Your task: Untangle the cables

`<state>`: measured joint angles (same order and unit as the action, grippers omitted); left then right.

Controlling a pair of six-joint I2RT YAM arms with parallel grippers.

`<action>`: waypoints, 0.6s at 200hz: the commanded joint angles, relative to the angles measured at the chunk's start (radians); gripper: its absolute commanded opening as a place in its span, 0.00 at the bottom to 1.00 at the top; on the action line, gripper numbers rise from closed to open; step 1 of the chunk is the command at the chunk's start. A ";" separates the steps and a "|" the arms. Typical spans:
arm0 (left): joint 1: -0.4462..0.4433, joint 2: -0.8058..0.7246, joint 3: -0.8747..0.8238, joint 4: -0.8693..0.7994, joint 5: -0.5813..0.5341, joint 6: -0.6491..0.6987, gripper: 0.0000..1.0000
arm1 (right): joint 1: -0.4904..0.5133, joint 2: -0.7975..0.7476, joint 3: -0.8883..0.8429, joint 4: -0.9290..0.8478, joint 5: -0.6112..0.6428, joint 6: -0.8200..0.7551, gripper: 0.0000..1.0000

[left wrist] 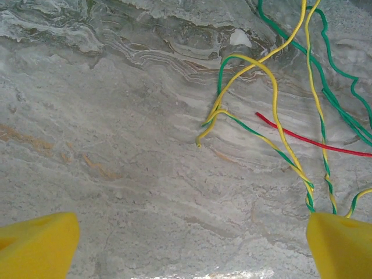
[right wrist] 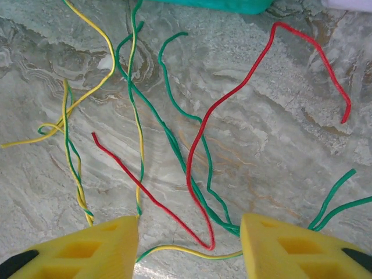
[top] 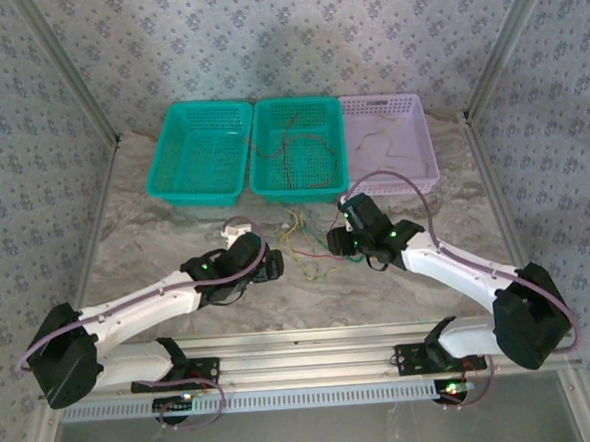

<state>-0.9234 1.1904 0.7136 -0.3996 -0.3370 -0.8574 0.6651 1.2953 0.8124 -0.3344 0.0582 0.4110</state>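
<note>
The cables (top: 301, 243) lie in a loose tangle on the marble table between my two grippers. My left gripper (top: 275, 265) (left wrist: 192, 241) is open wide over bare marble, with yellow (left wrist: 273, 99), green (left wrist: 343, 110) and red (left wrist: 308, 139) cables just ahead to its right. My right gripper (top: 338, 240) (right wrist: 190, 238) is open above the tangle. A bend of a red cable (right wrist: 200, 151) and a yellow-green cable (right wrist: 186, 251) lie on the table between its yellow fingers (right wrist: 99, 250). Green cables (right wrist: 174, 139) run under its right finger.
Three baskets stand in a row at the back: a teal one (top: 195, 195), a second teal one (top: 295, 192) with thin wires (top: 296, 151) in it, and a lilac one (top: 403, 186), also with wires (top: 385, 140). A small white mount is part of the left arm's wrist.
</note>
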 commanded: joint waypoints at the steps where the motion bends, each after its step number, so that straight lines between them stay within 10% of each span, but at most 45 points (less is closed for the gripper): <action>1: -0.005 -0.022 -0.009 -0.014 -0.019 0.003 1.00 | -0.002 0.023 -0.003 0.001 -0.052 -0.017 0.54; 120: -0.005 -0.028 -0.026 -0.005 -0.022 -0.001 1.00 | 0.005 0.242 0.001 0.052 -0.042 -0.048 0.46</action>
<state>-0.9234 1.1786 0.6968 -0.4000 -0.3370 -0.8577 0.6662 1.5078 0.8009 -0.2901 0.0040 0.3775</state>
